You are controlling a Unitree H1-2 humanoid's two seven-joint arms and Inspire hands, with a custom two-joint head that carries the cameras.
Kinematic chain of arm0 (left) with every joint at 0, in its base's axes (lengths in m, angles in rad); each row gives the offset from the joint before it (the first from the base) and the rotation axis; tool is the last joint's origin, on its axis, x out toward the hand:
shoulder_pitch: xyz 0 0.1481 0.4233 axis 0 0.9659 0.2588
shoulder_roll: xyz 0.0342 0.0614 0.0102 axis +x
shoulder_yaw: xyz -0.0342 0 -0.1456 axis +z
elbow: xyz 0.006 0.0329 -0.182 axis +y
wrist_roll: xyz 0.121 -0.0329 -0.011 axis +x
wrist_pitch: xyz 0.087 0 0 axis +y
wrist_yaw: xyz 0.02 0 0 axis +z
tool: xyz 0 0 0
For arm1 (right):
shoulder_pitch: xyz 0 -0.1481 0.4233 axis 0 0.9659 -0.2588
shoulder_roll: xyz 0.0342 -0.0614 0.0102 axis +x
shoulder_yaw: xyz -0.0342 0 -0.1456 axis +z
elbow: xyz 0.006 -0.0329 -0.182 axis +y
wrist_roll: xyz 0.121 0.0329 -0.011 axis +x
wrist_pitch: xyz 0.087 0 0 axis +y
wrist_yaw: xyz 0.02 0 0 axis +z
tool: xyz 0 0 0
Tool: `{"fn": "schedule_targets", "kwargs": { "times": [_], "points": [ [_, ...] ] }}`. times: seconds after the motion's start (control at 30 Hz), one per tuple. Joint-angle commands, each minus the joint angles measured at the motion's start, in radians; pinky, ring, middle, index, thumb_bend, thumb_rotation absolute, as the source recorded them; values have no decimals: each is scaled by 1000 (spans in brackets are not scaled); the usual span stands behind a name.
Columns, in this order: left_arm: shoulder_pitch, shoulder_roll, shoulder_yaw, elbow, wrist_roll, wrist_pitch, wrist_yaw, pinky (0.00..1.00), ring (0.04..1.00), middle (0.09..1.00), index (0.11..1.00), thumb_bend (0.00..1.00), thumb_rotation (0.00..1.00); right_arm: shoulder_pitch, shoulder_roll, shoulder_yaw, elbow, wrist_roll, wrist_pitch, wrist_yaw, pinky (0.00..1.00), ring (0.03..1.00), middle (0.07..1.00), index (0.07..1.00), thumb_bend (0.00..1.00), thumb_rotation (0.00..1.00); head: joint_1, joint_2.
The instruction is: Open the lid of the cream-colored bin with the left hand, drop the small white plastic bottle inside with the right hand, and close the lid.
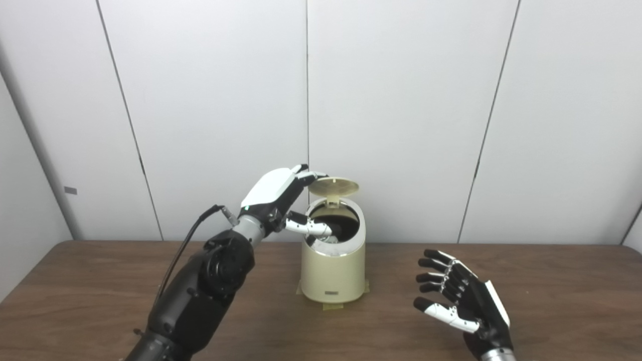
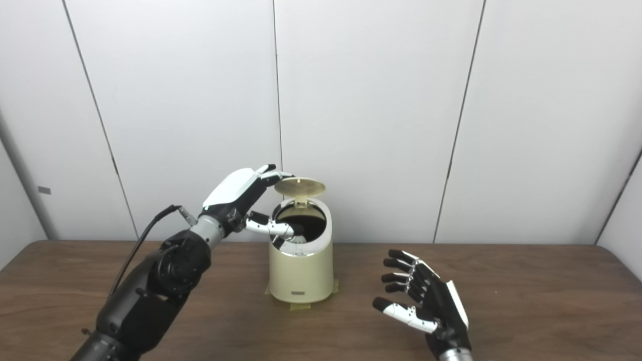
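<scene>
The cream-colored bin stands on the table's middle, near the back wall. Its round lid is raised above the dark opening, underside facing me. My left hand reaches in from the left with its fingertips against the lid's left edge. Its thumb hangs apart below, over the bin's rim, and it grips nothing. My right hand hovers low over the table to the right of the bin, palm turned left, fingers spread and empty. No white bottle shows anywhere; the inside of the bin is too dark to read.
The brown wooden table runs the full width, backed closely by a white panelled wall. Tape tabs hold the bin's base to the table. A black cable loops off my left wrist.
</scene>
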Motion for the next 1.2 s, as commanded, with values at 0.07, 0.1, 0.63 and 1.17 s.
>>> {"fn": "schedule_targets", "kwargs": {
  "times": [0.07,0.1,0.63,1.17],
  "points": [
    [-46,23,7,-71,12,-22,-10,1000,1000,847,823,919,461,-37,0,-5,-23,0,-26,-9,582,631,717,740,839,244,1,1],
    [-44,29,2,-78,21,-37,-8,1000,1000,840,819,923,470,-37,0,-5,-24,-2,-25,-11,583,633,718,741,837,242,0,2],
    [36,54,4,-229,71,-59,-33,1000,1000,817,803,888,494,-35,4,-1,-40,1,4,-12,572,635,730,749,839,232,-1,17],
    [78,74,-13,-231,126,-96,-44,1000,980,791,787,917,470,-29,14,2,-80,-13,39,-22,554,617,728,746,840,224,-10,36]
  ]
}}
